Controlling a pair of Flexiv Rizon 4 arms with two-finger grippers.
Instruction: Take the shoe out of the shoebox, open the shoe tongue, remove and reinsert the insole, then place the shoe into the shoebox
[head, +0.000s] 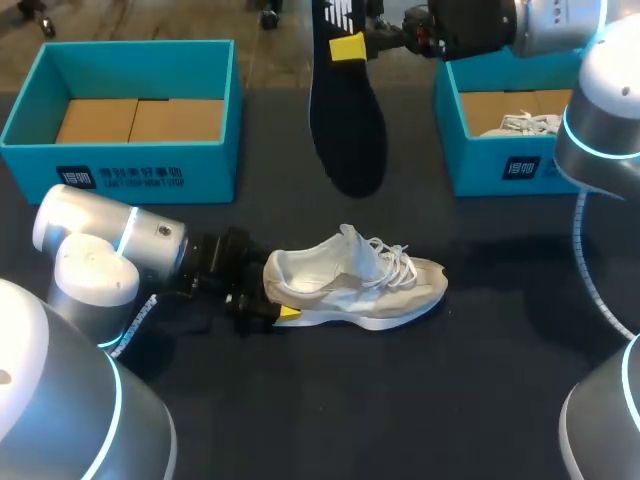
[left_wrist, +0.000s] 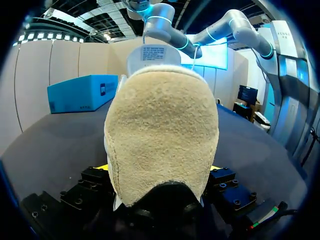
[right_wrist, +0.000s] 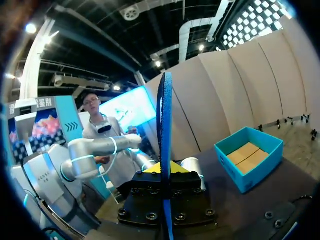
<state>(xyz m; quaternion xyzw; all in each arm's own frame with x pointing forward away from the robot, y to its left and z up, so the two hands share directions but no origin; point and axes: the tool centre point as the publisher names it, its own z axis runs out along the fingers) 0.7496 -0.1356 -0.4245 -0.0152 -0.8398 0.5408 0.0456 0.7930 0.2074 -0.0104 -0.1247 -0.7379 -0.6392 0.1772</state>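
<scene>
1. Near the middle of the dark surface (head: 400, 400) a beige and white shoe (head: 355, 285) stands on its sole, with its toe toward my right side and its heel toward my left arm
2. White laces run along the top of the shoe, and its tongue stands up above the opening
3. My left tool (left_wrist: 159, 169) lies low on the surface at the back of the shoe, one yellow tip on each side of the heel, and it pinches the heel between them
4. From the left wrist, the fuzzy tan heel sits right between the fingers, and most of the rest of the shoe is hidden behind it
5. My right tool (head: 345, 47) is up off the surface at the far side and grips a black insole (head: 347, 120)
6. The insole hangs in the air, free of the shoe, and in the head view it lies between the two boxes, with its rounded end nearest the shoe
7. From the right wrist it shows edge-on, rising straight out from between the clamped fingers
8. A teal box (head: 140, 172) sits at the far left of the surface with a brown cardboard liner (head: 140, 120) in its bottom
9. A second teal box (head: 500, 165) sits at the far right, and a second white shoe (head: 520, 124) lies inside it
</scene>
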